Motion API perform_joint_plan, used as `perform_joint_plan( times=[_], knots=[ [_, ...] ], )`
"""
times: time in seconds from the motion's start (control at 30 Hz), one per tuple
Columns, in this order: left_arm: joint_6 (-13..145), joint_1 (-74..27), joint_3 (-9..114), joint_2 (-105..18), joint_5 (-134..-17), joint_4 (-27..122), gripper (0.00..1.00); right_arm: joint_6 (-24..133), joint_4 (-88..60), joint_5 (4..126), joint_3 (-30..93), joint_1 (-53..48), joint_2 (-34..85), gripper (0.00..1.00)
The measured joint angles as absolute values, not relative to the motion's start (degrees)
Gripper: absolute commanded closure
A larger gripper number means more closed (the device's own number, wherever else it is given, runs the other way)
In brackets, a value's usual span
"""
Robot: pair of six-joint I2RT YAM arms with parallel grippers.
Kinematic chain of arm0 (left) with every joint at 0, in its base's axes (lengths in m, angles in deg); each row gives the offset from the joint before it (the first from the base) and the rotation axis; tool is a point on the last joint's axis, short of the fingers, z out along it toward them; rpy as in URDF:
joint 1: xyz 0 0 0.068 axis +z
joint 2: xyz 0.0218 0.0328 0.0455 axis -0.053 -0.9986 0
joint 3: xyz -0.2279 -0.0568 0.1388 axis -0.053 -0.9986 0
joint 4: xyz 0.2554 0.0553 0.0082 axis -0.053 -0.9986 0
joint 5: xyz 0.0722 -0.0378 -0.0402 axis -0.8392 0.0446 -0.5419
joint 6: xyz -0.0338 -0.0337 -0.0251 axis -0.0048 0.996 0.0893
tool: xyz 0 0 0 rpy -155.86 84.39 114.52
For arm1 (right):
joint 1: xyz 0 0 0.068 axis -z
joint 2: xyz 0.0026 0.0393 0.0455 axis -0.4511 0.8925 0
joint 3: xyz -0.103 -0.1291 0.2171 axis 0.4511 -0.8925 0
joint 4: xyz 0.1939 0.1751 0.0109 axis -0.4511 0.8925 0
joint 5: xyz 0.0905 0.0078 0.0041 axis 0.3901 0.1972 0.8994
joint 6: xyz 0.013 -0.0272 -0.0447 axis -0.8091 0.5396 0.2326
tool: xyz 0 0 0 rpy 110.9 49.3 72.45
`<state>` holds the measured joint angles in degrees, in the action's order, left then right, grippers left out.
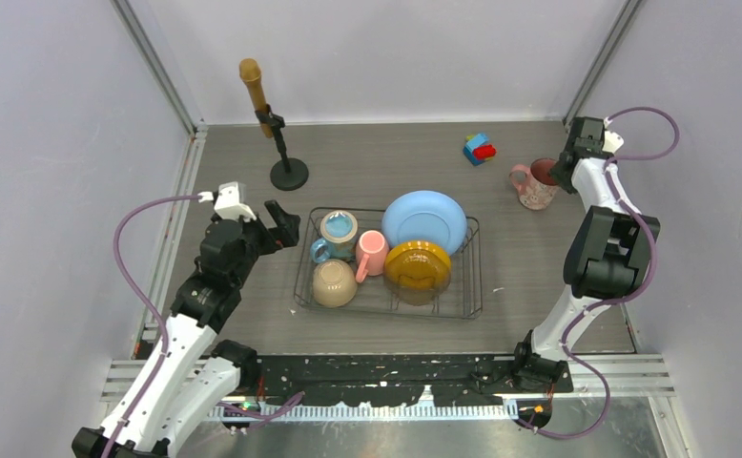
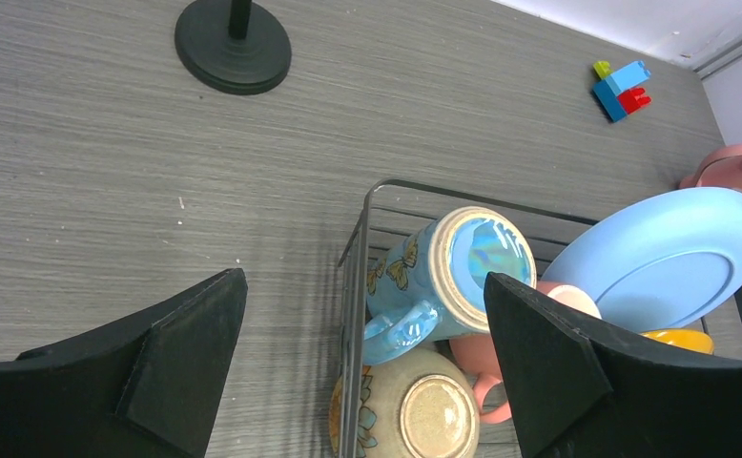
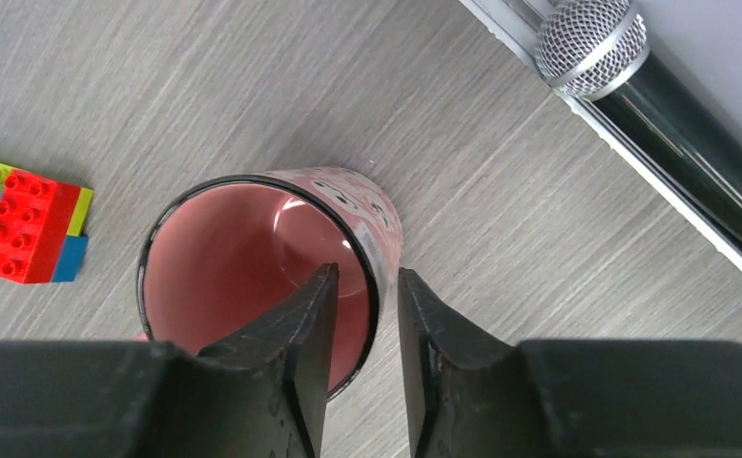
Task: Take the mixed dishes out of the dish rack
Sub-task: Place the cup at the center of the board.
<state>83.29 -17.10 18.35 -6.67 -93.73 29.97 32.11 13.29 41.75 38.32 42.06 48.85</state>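
Observation:
The dark wire dish rack (image 1: 472, 286) sits mid-table and also shows in the left wrist view (image 2: 443, 189). It holds a light-blue plate (image 1: 424, 219), a yellow plate (image 1: 417, 264), a beige bowl (image 1: 334, 282) upside down, a blue mug (image 1: 337, 234) and a plain pink mug (image 1: 371, 253). My left gripper (image 1: 286, 221) is open and empty just left of the rack, over its left rim (image 2: 365, 277). The speckled pink mug (image 1: 536, 184) stands upright on the table at the far right. My right gripper (image 3: 368, 272) straddles its wall (image 3: 243, 267), slightly open, one finger inside.
A black stand (image 1: 288, 174) with a brown microphone (image 1: 253, 81) stands behind the rack on the left. A red-blue toy block (image 1: 479, 148) lies left of the speckled mug. A silver microphone (image 3: 591, 43) lies along the right wall rail.

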Motion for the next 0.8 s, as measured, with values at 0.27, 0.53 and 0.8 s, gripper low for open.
perform_joint_plan(
  times=[0.27,0.53,0.8],
  knots=[
    [83.29,-17.1,18.35,-7.44,-91.8,29.97,0.0,31.76,11.5,42.75,38.27,42.04,48.08,0.01],
    [82.92,-17.1,18.18,-7.59,-87.13,30.35,0.01,32.61,12.37,44.78,37.07,41.6,38.14,0.0],
    [82.24,-17.1,17.98,-11.09,-77.6,32.18,0.0,41.57,7.98,49.88,32.68,26.56,21.94,0.0]
  ],
)
